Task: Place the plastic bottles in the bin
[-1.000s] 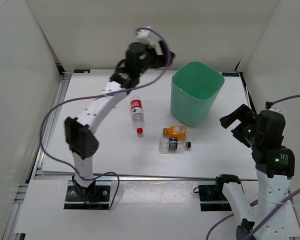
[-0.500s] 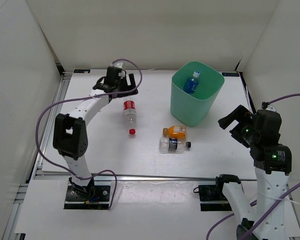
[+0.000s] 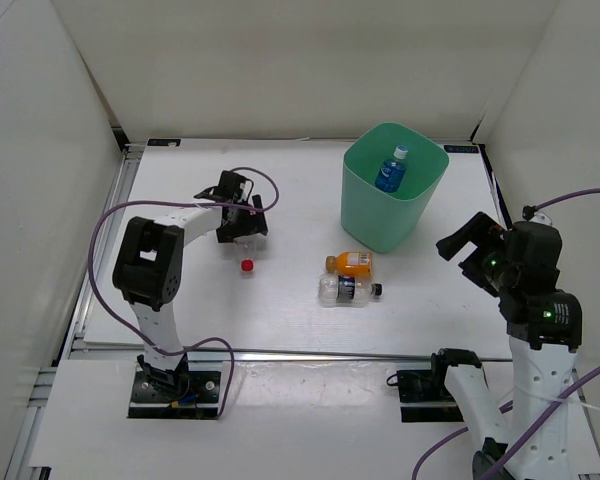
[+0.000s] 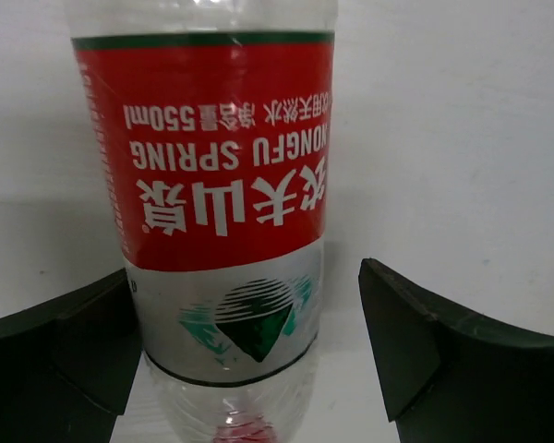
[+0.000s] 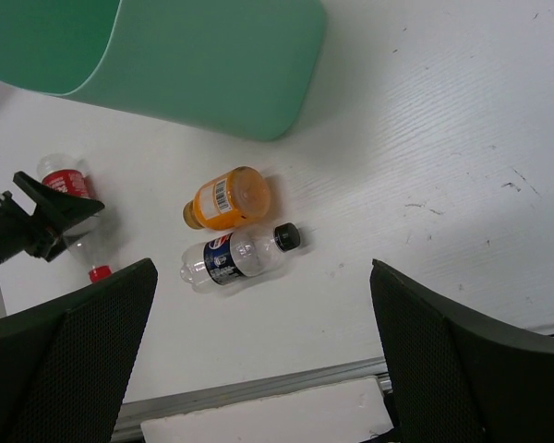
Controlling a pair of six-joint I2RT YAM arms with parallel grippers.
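The red-label bottle (image 4: 223,175) lies on the table between the jaws of my left gripper (image 4: 249,369), which is open. The left finger is at its side and the right finger stands apart. From above, the left gripper (image 3: 242,218) covers the bottle, and only its neck and red cap (image 3: 247,265) show. The mint-green bin (image 3: 412,205) holds the blue-label bottle (image 3: 389,170). The orange bottle (image 3: 352,264) and the dark-label, black-capped bottle (image 3: 348,290) lie side by side in front of the bin. My right gripper (image 3: 470,245) is open and empty, raised to the right of the bin.
The right wrist view shows the bin's wall (image 5: 212,55), the orange bottle (image 5: 229,197), the dark-label bottle (image 5: 235,258) and the table's near rail (image 5: 258,392). White walls enclose the table on three sides.
The blue-label bottle has appeared in the bin. My left arm swung from high near the bin down and left onto the red-label bottle, which shifted left. The right arm stayed still.
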